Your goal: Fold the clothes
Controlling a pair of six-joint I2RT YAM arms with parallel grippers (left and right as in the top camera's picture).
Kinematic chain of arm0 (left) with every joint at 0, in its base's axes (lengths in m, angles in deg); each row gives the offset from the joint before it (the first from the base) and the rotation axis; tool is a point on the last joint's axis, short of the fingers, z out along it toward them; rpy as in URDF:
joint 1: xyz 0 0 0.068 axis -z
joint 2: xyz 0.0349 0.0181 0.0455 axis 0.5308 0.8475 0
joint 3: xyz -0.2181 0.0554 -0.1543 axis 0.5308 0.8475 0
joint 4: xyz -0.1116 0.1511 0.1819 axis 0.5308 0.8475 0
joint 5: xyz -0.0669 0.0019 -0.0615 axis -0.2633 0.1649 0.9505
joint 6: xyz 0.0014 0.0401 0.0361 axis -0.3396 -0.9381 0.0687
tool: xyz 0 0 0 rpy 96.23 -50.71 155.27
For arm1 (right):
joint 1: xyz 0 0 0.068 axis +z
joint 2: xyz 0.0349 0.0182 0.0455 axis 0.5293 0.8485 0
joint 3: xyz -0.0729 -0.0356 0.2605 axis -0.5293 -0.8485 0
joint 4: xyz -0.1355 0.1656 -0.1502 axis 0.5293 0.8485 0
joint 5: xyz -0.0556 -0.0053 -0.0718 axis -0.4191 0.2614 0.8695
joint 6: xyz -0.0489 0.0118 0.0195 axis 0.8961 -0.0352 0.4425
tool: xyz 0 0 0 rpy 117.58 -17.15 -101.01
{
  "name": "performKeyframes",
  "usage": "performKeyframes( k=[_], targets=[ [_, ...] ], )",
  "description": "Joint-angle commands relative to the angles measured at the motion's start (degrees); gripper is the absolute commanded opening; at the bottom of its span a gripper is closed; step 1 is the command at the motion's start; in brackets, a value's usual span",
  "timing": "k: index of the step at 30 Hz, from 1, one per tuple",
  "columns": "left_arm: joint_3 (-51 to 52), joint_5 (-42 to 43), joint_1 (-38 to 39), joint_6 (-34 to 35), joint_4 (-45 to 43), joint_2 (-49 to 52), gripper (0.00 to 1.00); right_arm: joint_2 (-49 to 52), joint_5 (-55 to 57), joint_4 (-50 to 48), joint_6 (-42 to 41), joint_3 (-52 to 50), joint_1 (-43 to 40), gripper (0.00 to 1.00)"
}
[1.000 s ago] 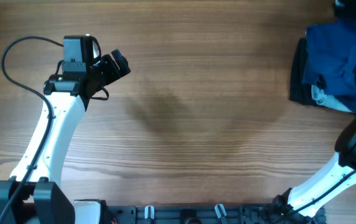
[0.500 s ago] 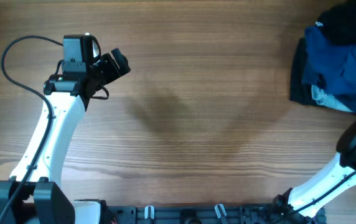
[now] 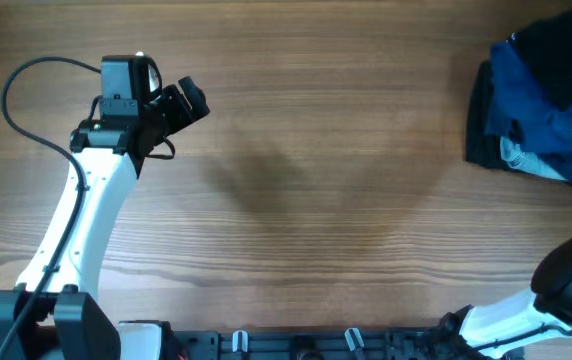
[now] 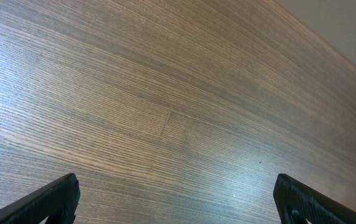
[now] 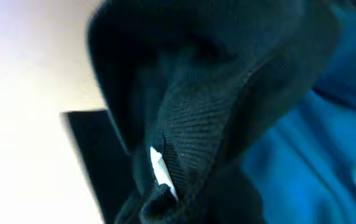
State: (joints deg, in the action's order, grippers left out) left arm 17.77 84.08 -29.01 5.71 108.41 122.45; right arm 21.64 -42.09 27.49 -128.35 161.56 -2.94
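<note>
Blue clothes (image 3: 544, 112) at wooden table's (image 3: 316, 200) right edge, well apart from left pincer (image 3: 197, 103)

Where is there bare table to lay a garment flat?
The wide middle of the table is bare, from the left pincer across to the clothes pile. Only the far right edge, under that pile, is crowded.

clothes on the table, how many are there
3 for sure, all piled at the right edge: a black garment on top of a blue one and another black garment showing under the blue one's left side. More may be hidden off frame.
</note>
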Motion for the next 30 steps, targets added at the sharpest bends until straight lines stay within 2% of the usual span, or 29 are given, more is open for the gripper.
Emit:
performKeyframes(
  k=[1,7,8,9,10,11,12,15,20,24,27,30],
  targets=[
    [0.15,-0.52,-0.28,0.31,-0.17,0.44,1.00,-0.90,3.76,4.96,1.99,0.48,-0.46,0.04],
    [0.15,-0.55,-0.28,0.31,-0.20,0.44,1.00,-0.90,9.53,14.19,2.93,0.48,-2.25,0.04],
    [0.15,-0.52,-0.28,0.31,-0.22,0.44,1.00,-0.92,9.49,14.82,2.91,0.48,-2.67,0.08],
    [0.15,-0.52,-0.28,0.31,-0.22,0.44,1.00,-0.94,9.25,15.19,2.93,0.48,-3.04,0.28],
    [0.15,-0.52,-0.28,0.31,-0.22,0.44,1.00,-1.20,8.24,16.37,2.93,0.48,-3.82,0.69],
    [0.15,-0.52,-0.28,0.31,-0.22,0.44,1.00,-1.57,7.21,17.29,3.02,0.48,-4.52,0.92],
    [0.15,-0.52,-0.28,0.31,-0.20,0.44,1.00,-2.58,4.11,17.97,6.10,0.48,-5.60,1.00],
    [0.15,-0.52,-0.28,0.31,-0.20,0.44,1.00,-5.25,0.26,18.51,9.44,0.48,-6.71,0.99],
    [0.15,-0.52,-0.28,0.31,-0.15,0.44,1.00,-14.51,-6.29,19.52,20.41,0.50,-6.75,1.00],
    [0.15,-0.52,-0.28,0.31,-0.15,0.44,1.00,-23.17,-18.38,20.44,31.93,0.50,-6.71,1.00],
    [0.15,-0.52,-0.28,0.31,-0.15,0.44,1.00,-27.39,-26.25,22.45,38.38,0.50,-5.25,1.00],
    [0.15,-0.52,-0.28,0.31,-0.15,0.44,1.00,-30.67,-32.41,24.92,43.23,0.50,-0.09,0.99]
  ],
)
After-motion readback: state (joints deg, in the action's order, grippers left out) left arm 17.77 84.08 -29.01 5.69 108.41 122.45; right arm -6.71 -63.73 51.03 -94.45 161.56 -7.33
